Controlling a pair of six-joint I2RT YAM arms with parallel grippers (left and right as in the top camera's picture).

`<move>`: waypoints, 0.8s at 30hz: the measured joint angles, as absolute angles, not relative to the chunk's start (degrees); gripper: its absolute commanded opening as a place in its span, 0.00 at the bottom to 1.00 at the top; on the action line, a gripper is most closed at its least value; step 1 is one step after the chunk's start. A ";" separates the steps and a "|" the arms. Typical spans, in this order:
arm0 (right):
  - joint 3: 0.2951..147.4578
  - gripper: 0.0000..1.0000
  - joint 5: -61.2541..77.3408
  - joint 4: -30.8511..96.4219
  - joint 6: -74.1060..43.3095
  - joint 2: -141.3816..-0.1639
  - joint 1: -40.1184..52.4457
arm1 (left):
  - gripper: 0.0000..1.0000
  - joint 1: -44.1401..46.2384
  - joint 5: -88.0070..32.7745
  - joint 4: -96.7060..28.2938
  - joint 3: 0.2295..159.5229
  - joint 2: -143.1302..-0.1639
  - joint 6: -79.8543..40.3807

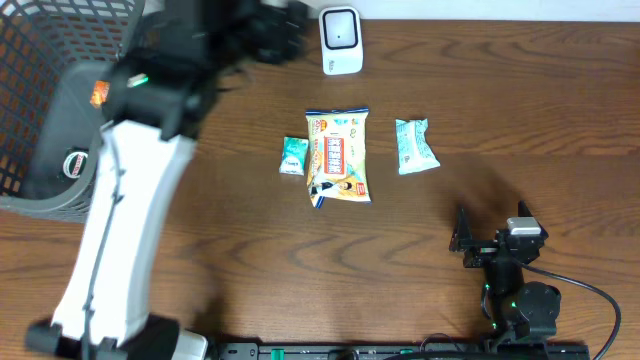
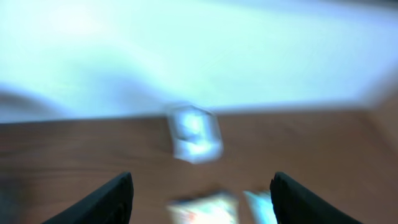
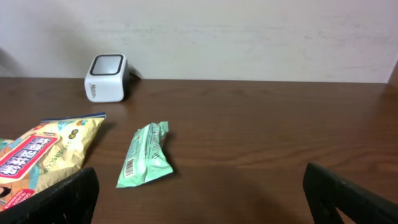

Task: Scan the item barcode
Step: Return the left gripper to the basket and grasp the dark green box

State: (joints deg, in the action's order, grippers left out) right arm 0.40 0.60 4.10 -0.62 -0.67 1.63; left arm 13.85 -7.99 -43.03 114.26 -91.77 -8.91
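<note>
Left gripper (image 2: 202, 182) gapes empty; basket (image 1: 30, 60) holds a grey item (image 1: 58, 112).

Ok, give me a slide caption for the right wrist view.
Open right gripper faces a green packet, a yellow snack bag and a white scanner.

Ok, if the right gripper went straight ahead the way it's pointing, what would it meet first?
Probably nothing: the right gripper, open, faces bare table up to the wall. The green packet lies left of its line, though depth is hard to judge.

Yellow snack bag (image 1: 338, 155) flat near scanner (image 1: 340, 40)
</note>
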 measured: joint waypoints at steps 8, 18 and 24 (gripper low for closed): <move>0.40 0.99 0.60 4.10 -0.62 -0.67 1.63 | 0.71 -5.69 12.21 -46.28 114.58 -89.76 -10.55; 0.40 0.99 0.60 4.10 -0.62 -0.67 1.63 | 0.98 -23.55 16.03 -55.37 114.43 -96.44 -24.29; 0.40 0.99 0.60 4.10 -0.62 -0.67 1.63 | 0.98 -26.33 16.43 -57.34 113.27 -102.30 -28.60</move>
